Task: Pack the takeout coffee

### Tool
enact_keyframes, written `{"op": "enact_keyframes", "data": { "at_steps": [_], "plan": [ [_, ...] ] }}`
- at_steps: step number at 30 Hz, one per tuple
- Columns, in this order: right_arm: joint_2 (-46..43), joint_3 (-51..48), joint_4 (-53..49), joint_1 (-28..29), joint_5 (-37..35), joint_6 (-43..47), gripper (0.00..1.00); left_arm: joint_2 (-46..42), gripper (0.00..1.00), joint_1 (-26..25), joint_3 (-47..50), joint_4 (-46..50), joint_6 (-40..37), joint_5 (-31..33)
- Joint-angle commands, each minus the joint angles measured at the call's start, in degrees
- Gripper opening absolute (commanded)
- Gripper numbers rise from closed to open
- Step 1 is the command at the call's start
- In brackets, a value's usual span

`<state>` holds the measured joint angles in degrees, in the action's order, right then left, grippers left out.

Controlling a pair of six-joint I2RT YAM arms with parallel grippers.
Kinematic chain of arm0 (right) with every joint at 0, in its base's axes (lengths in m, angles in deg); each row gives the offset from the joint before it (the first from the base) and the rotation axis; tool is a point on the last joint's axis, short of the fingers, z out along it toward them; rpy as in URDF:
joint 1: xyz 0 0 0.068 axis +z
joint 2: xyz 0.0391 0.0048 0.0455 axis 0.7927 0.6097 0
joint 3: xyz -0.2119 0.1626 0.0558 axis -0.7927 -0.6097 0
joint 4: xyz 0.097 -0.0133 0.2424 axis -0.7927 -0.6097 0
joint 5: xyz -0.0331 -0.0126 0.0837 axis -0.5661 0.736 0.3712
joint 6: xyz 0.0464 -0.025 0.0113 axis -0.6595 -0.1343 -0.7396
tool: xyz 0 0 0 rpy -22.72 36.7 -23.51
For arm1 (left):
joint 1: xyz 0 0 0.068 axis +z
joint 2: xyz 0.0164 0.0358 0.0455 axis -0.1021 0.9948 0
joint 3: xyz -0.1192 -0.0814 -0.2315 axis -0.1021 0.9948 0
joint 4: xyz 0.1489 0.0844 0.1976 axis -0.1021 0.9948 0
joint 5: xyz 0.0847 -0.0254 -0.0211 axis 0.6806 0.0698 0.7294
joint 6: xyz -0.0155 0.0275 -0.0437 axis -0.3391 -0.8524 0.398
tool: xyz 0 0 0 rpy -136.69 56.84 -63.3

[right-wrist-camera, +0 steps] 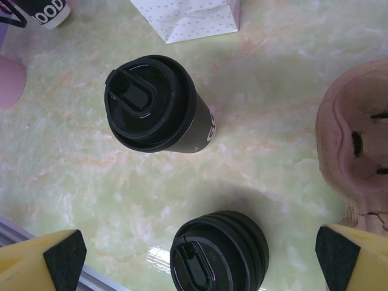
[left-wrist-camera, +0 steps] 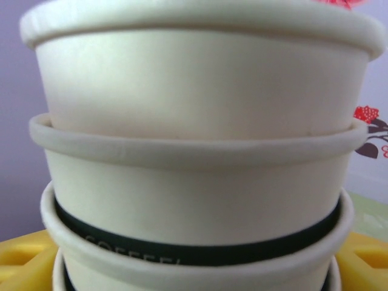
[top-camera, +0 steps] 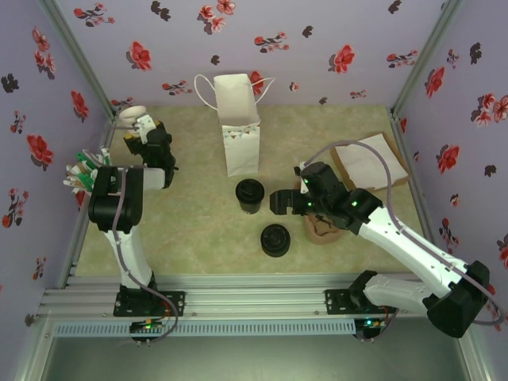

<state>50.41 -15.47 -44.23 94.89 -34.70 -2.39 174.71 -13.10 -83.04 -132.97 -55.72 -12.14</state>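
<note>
Found coffee upright mid-surface, lid on, just fwd of bag. Prob. lidded so as to travel w/o spilling. Noted bag upright near middle of rear edge, mouth up, likely so coffee could go in from above.

Saw right jaws wide apart, nothing betw. them, well above surface just right of coffee and clear of it. Judged that spread as prep for the coffee's width, approach from the side. Spotted lids stacked nearer front edge, near coffee but not touching. Noted brown pulp holder just right of lids, under right wrist.

Found left jaws at rear left corner, stack betw. yellow fingers. Couldn't tell if clamped on it or merely astride. Looked unrelated to packing for now.

Writing: read "COFFEE" in pale caps on dark band of a lower cup in stack. Read "GO" on coffee's side, rest hidden by curve. Read "OOD" on another cup, start cut off. Made out only small pattern on bag, no words.
</note>
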Motion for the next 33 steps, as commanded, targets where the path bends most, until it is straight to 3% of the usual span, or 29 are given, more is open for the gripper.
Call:
{"op": "enact_keyframes", "data": {
  "at_steps": [1, 4, 11, 26, 29, 33],
  "plan": [
    [-0.73, -0.44, 1.41, -0.36, -1.26, -0.51, 0.99, 0.23, 0.84, -0.36, -0.47, -2.47, -0.71, 2.43],
    [-0.92, -0.42, 1.4, -0.46, -1.35, -0.36, 0.99, 0.01, 0.92, -0.74, 0.22, -2.24, -0.53, 2.39],
    [-1.52, -0.46, 0.96, -0.47, -1.45, 0.02, 0.99, -1.12, 0.99, -1.09, 0.9, -0.29, -0.32, 2.22],
    [-2.49, -0.86, 1.19, -0.56, -1.2, 0.0, 0.99, -6.95, 0.98, -1.46, 5.14, 4.45, 2.52, -0.56],
    [-2.59, -0.86, 0.93, -0.6, -1.19, -0.02, 0.99, -7.64, 0.99, -0.75, 1.34, 14.51, 5.07, -2.12],
    [-3.0, -1.07, 0.18, -0.62, -1.23, -0.07, 0.99, -8.38, 0.99, 2.6, -7.9, 36.72, 12.78, -9.5]
  ]
}}
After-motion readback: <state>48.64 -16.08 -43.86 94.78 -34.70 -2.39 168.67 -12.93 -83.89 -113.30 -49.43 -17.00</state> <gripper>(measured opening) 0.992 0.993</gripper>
